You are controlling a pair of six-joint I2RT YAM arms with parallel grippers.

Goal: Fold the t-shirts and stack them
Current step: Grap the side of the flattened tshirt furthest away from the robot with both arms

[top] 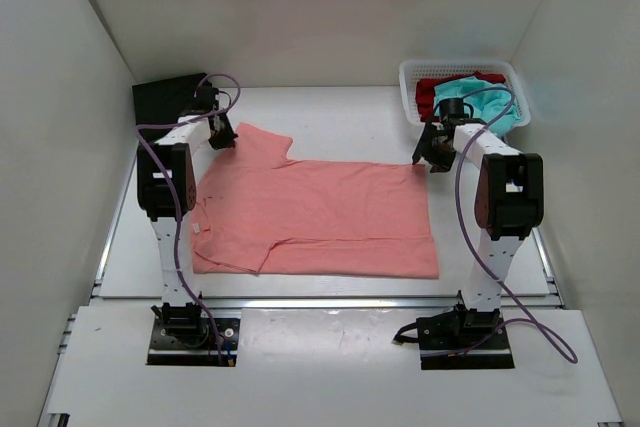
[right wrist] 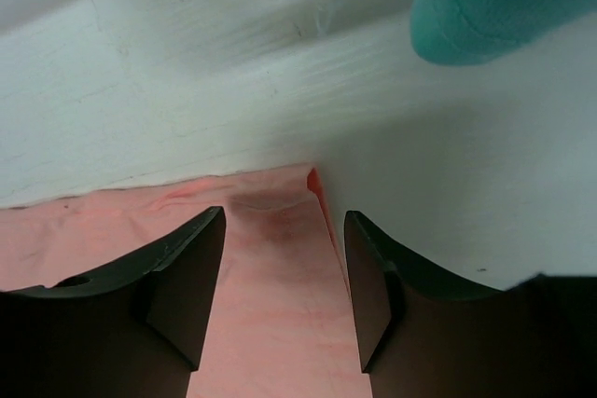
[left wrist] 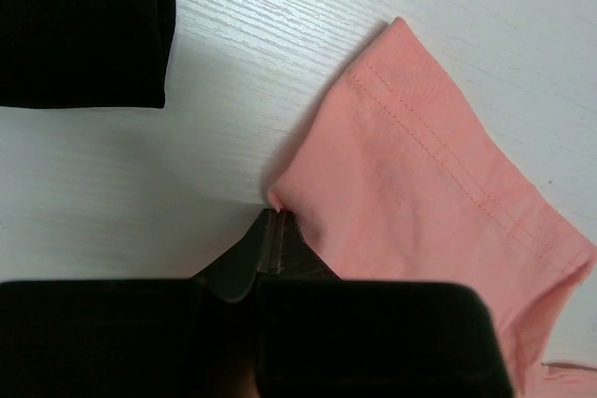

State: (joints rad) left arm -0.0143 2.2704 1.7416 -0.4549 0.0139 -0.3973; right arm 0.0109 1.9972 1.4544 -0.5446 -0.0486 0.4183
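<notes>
At the far left corner of the white, faintly wood-grained table (top: 330,112) lay the black t-shirt (top: 165,97), folded flat with a straight edge. Just beside it the left gripper (left wrist: 276,230) stood with its fingers pressed together, their tips touching the edge of the salmon-pink t-shirt (top: 320,217) at its far sleeve, whose double-stitched hem showed in the wrist view; whether any cloth was caught between them could not be told. The salmon-pink t-shirt lay partly folded across the middle of the table, between the two arms. At its far right corner the right gripper (right wrist: 284,230) hung with its jaws wide apart, one on each side of the corner, holding nothing. Farther right, the white mesh basket (top: 460,65) held the red t-shirt (top: 430,92) and the teal t-shirt (top: 495,97), crumpled together. Plain white walls (top: 300,7) enclosed the table on three sides
</notes>
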